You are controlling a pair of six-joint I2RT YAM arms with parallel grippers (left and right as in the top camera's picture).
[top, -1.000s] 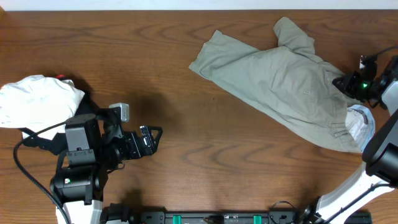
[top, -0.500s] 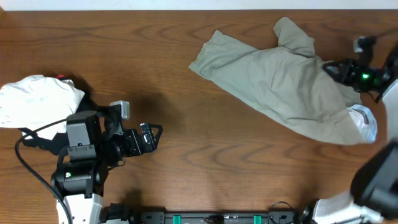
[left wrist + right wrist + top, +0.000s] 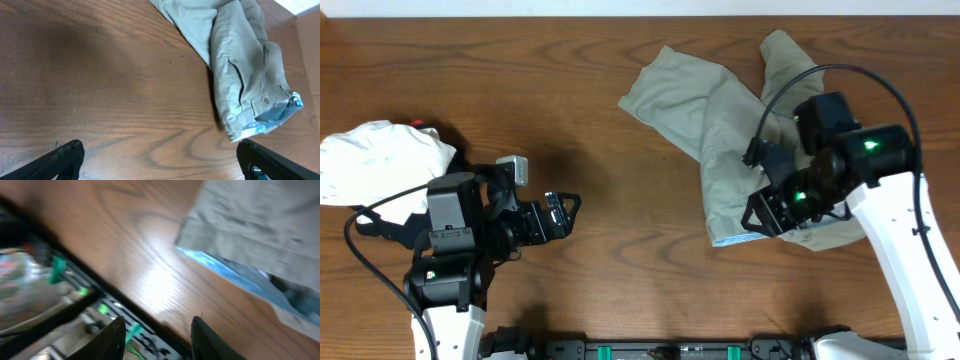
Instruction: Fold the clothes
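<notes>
Overhead: shorts [image 3: 720, 110] lie bunched at the table's [image 3: 570, 80] far right, and the right arm [image 3: 890, 200] hides their lower edge. The left gripper [image 3: 563, 212] is spread wide, well apart from them. Left wrist: shorts cut off up top. Right wrist's a blurry mess, but the right gripper [image 3: 157, 337] fingers look parted over wood.

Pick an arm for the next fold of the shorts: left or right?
Right, most likely. The right gripper hangs over the shorts by their lining end, jaws apart and empty. The left gripper is open too, but sits over bare table well off to the side, touching no cloth.
</notes>
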